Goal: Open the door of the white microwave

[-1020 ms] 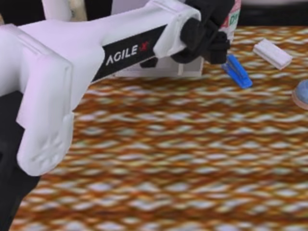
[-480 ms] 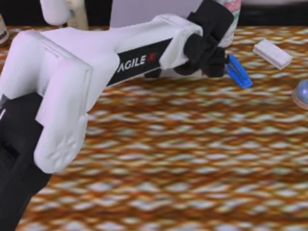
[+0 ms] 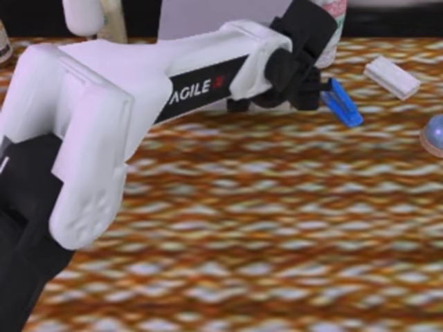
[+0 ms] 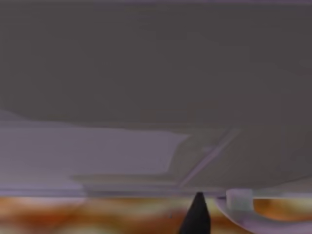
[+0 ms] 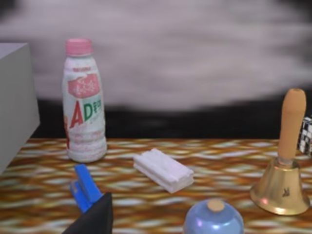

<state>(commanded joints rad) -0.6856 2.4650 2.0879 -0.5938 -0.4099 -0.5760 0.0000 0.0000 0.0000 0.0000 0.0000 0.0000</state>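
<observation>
The table [image 3: 277, 207] wears a rough woven cloth of orange and white. The left arm [image 3: 138, 90] looks like smooth matt plastic. The bell [image 5: 282, 187] is glossy brass with a wooden handle; the bottle [image 5: 84, 105] is smooth plastic.

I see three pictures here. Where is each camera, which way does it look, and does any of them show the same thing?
Top view: above the table, looking down; the left arm reaches to the white microwave.
Left wrist view: on the left arm, close against the door; one dark fingertip shows.
Right wrist view: on the right arm, facing a bottle and bell.
Shared: blue clip, white block.
</observation>
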